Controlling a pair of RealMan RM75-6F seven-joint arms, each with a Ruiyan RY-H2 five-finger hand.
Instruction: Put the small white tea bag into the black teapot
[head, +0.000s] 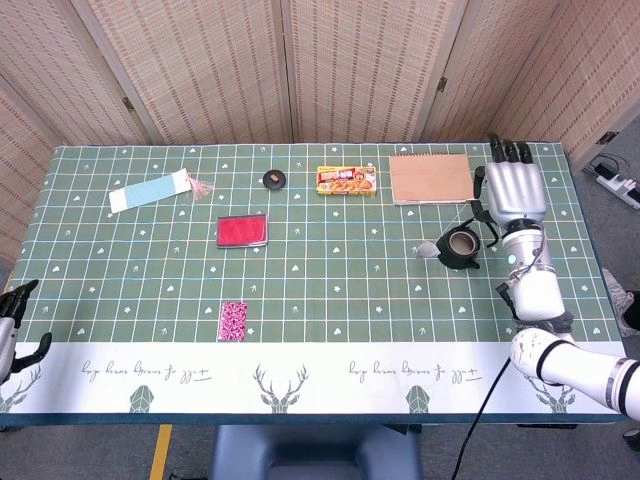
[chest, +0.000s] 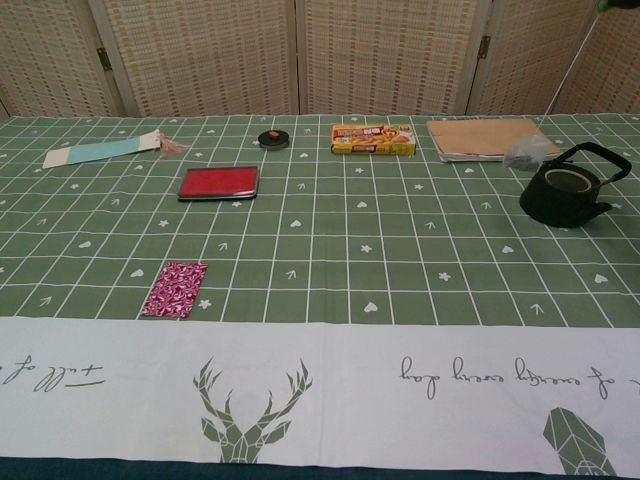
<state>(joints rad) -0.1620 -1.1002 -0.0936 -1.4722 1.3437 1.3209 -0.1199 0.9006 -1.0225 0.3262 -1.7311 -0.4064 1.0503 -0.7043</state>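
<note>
The black teapot (head: 460, 247) (chest: 565, 195) stands lidless at the right of the table, its handle up. The small white tea bag (head: 427, 250) (chest: 525, 152) hangs on a thin string just left of the pot's rim, outside the opening. The string runs up to my right hand (head: 515, 190), which is raised behind and right of the pot with its back to the head camera; the pinch itself is hidden. My left hand (head: 10, 322) sits off the table's near left corner with fingers apart and nothing in it.
A brown notebook (head: 430, 178) lies behind the teapot and an orange snack box (head: 346, 180) to its left. Further left are a small black disc (head: 273, 179), a red case (head: 242, 231), a pink patterned packet (head: 233, 320) and a blue strip (head: 150, 190).
</note>
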